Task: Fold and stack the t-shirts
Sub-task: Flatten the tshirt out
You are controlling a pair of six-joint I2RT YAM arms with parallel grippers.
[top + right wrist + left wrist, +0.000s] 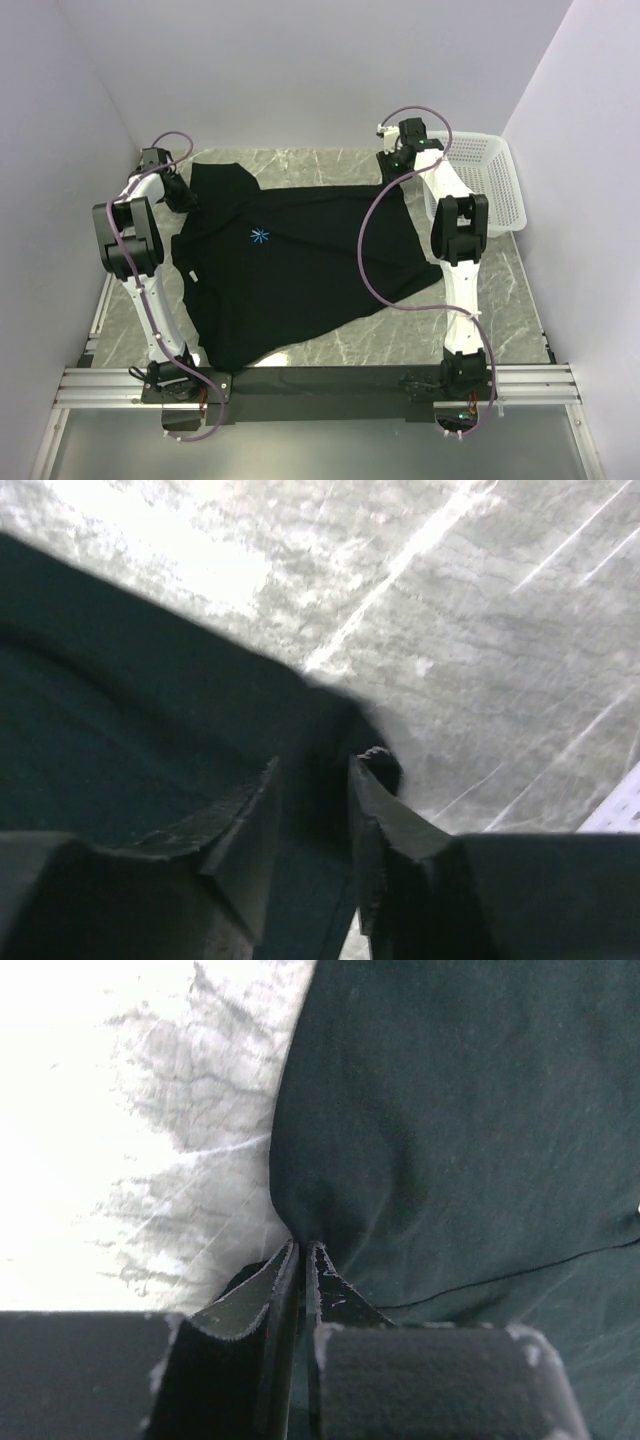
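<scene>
**Item 1: t-shirt**, black, short-sleeved, one only. It lies spread on the marble table to the left of the basket, with the small blue starburst logo facing up. The corner nearest the basket sits just beside it but not in it. The far side from the basket is rumpled, the near hem runs askew, and no fold is visible.

**Item 2: left gripper**. It sits at the shirt edge farthest from the basket. The jaws are pressed together on a pinch of black cloth, which puckers toward the fingertips.

**Item 3: right gripper**. It sits at the shirt corner nearest the basket. The jaws stand apart with a plain gap, and the cloth corner lies in and under that gap. The wrist view is dark there, so I cannot tell whether the cloth touches either pad, but nothing looks clamped.

**Item 4: basket**, white perforated plastic, at the right edge of the table (not a task item).

**Step in hand, as judged:** the shirt is being laid out flat before the first fold, and stacking has not begun.

**Next move, as judged:** the rumpled side needs to be drawn taut and flat. Both grippers then need fresh holds along one side of the shirt, matched so the cloth lifts evenly. That side should be carried over toward the middle without dragging the rest.
</scene>
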